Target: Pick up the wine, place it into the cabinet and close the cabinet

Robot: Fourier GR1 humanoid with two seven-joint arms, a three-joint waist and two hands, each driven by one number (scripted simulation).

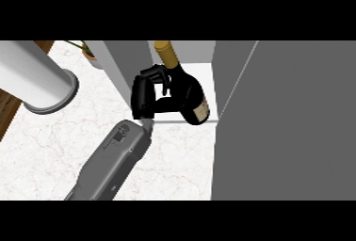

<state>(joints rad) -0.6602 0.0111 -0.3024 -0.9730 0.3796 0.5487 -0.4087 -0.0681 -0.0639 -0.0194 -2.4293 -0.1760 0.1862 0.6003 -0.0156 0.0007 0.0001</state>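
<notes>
The wine bottle [186, 89] is dark, with a gold foil top and a cream label. It is tilted, neck pointing to the far side, in the mouth of the grey cabinet [127, 59], over the pale edge of the cabinet's floor. My left hand [143, 96] is shut on it: fingers curl over its shoulder and neck, the thumb wraps under its body. My grey forearm comes in from the lower left. The cabinet door [292, 122] stands open as a wide grey panel on the right. My right hand does not show.
A large white cylinder with a grey rim [38, 80] lies at the upper left over the marble counter [49, 150]. A small potted plant [87, 50] stands behind it beside the cabinet. The counter's wooden edge runs along the far left.
</notes>
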